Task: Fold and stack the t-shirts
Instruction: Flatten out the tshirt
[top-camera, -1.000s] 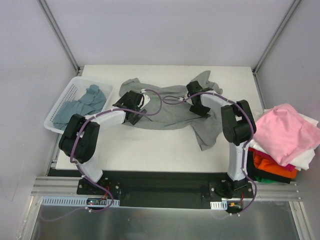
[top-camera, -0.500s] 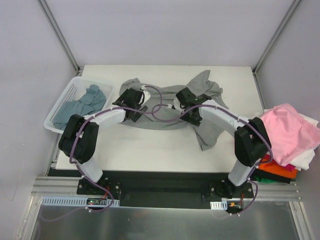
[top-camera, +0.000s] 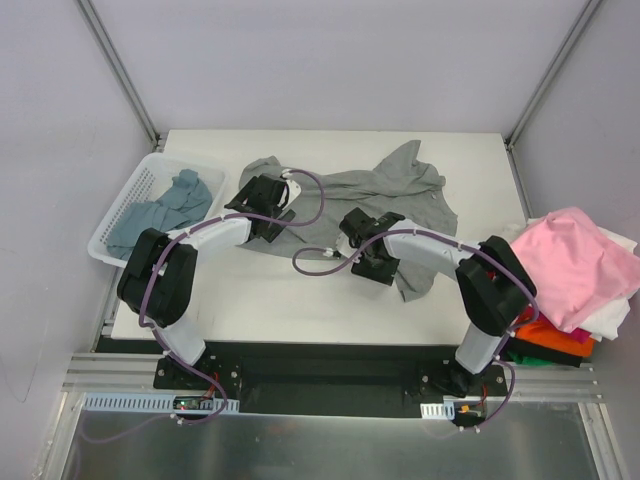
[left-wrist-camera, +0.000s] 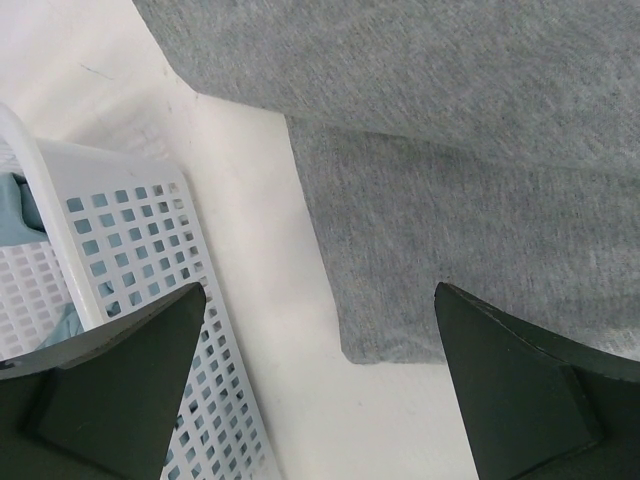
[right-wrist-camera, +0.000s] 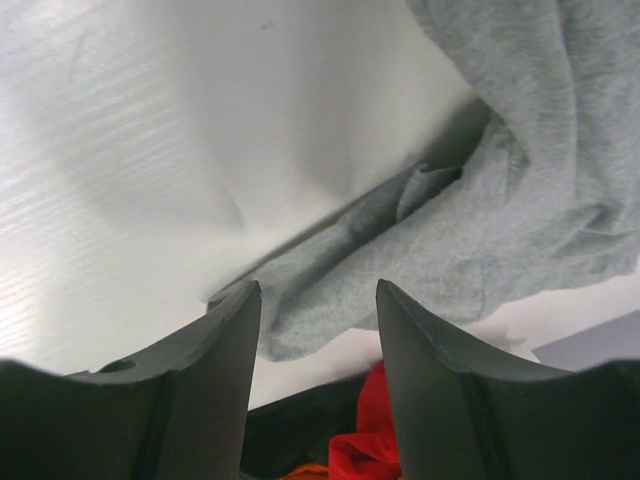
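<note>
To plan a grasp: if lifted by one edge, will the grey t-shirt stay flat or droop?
Probably droop: the grey t-shirt lies in soft folds and creases. It looks thin, so likely light. Pushed, it would likely bunch rather than slide whole.

Grey tee (top-camera: 400, 190) partly hidden under right arm (top-camera: 430, 243). Orange tee (top-camera: 540, 335) mostly buried under pink tee (top-camera: 575, 265). Teal tee (left-wrist-camera: 8, 215) clipped at left edge. Red tee (right-wrist-camera: 365, 440) blurry, clipped at bottom.
</note>
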